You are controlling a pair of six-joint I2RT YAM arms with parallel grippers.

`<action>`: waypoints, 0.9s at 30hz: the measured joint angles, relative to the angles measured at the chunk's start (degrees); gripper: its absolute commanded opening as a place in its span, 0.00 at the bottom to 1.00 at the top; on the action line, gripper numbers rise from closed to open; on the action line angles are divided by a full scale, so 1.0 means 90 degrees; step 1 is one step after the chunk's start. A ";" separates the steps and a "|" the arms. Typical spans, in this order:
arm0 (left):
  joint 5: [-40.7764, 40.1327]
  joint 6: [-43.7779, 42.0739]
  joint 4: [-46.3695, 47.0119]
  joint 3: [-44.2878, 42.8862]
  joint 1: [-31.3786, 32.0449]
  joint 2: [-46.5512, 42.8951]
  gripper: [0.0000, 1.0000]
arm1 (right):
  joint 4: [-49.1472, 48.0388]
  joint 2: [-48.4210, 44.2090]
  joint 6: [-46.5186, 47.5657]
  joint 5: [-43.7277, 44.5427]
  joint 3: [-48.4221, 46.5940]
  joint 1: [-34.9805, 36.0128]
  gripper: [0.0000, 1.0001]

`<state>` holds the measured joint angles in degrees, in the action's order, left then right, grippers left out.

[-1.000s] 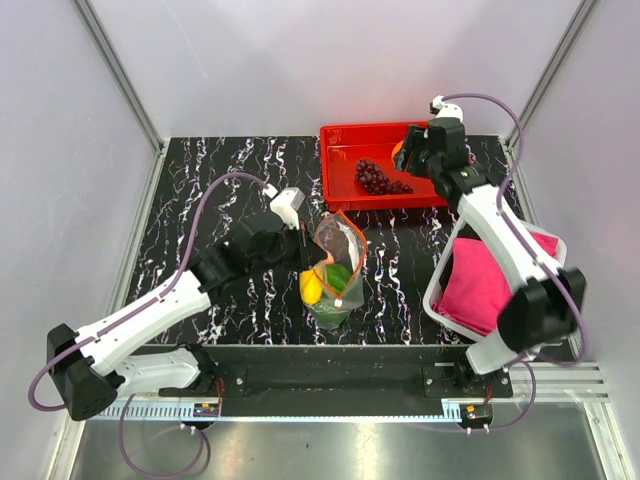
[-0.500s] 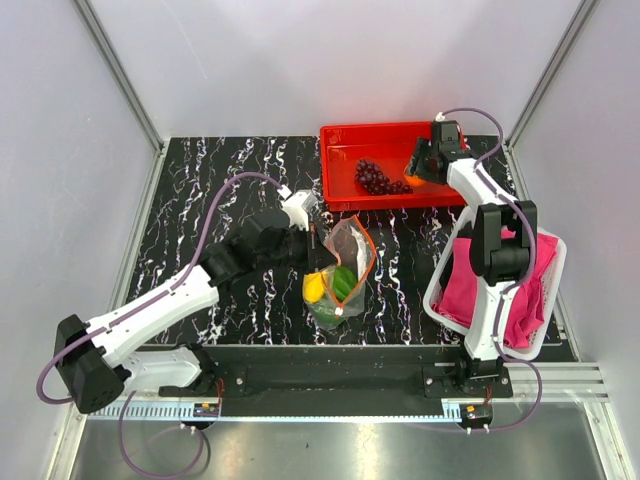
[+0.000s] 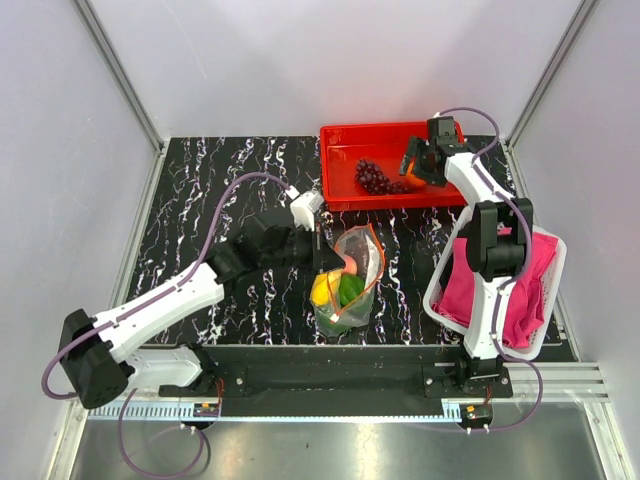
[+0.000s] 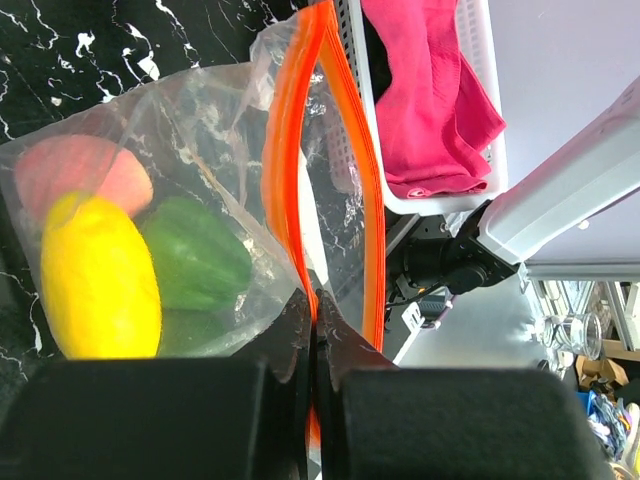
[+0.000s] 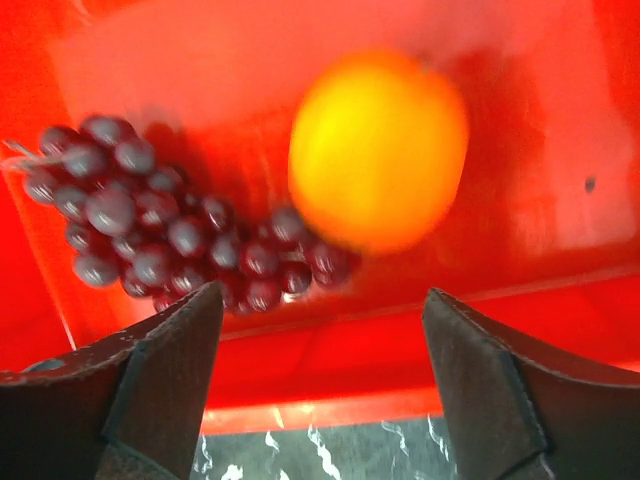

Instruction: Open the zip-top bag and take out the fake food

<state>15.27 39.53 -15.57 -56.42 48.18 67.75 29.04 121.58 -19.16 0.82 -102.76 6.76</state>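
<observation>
Over red tray, right fingers now apart, orange ball loose

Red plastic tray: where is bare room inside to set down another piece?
Bare: the left part of the red plastic tray, between its left wall and the dark purple grape bunch, and the strip along its far wall. Crowded: the right part, with the orange ball beside the grapes under the open right gripper.
</observation>
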 measured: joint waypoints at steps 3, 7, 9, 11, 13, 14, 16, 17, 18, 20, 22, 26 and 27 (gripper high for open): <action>0.0092 0.0039 0.0080 0.0000 0.0000 0.0131 0.00 | 0.0321 -0.0100 -0.0102 -0.0058 0.0051 0.0005 0.90; 0.0185 0.0104 0.0126 0.0000 0.0000 0.0330 0.00 | 0.0576 -0.0911 -0.0357 -0.0163 0.0775 0.0092 0.91; 0.0185 0.0119 0.0129 0.0000 0.0000 0.0362 0.00 | 0.0661 -0.1605 -0.0447 -0.0170 0.1273 0.0270 0.90; 0.0170 0.0119 0.0131 0.0000 0.0000 0.0362 0.00 | 0.0673 -0.2443 -0.0520 -0.0172 0.1787 0.0614 0.89; 0.0129 0.0126 0.0126 0.0000 0.0000 0.0362 0.00 | 0.0605 -0.3279 -0.0588 -0.0272 0.2288 0.1013 0.88; 0.0112 0.0141 0.0126 0.0000 0.0000 0.0362 0.00 | 0.0546 -0.3840 -0.0641 -0.0333 0.2647 0.1326 0.88; 0.0063 0.0165 0.0129 0.0000 0.0000 0.0359 0.00 | 0.0512 -0.4806 -0.0741 -0.0432 0.3160 0.1868 0.87; 0.0039 0.0180 0.0131 0.0000 0.0000 0.0359 0.00 | 0.0469 -0.5246 -0.0775 -0.0486 0.3410 0.2127 0.86; 0.0017 0.0197 0.0129 0.0000 0.0000 0.0359 0.00 | 0.0469 -0.5639 -0.0806 -0.0537 0.3626 0.2336 0.86; -0.0032 0.0253 0.0136 0.0000 0.0000 0.0359 0.00 | 0.0452 -0.6239 -0.0857 -0.0590 0.3978 0.2613 0.82; -0.0100 0.0284 0.0148 0.0000 0.0000 0.0355 0.00 | 0.0522 -0.6754 -0.0903 -0.0709 0.4323 0.2735 0.76; -0.0282 0.0355 0.0228 0.0068 0.0000 0.0238 0.00 | 0.0634 -0.7383 -0.1039 -0.1071 0.4942 0.2764 0.57; -0.0325 0.0379 0.0236 0.0092 0.0000 0.0189 0.00 | 0.0588 -0.7451 -0.1081 -0.1282 0.5105 0.2769 0.47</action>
<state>12.34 42.94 -13.45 -55.59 48.18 69.45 34.33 54.52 -28.88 -10.72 -56.82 31.68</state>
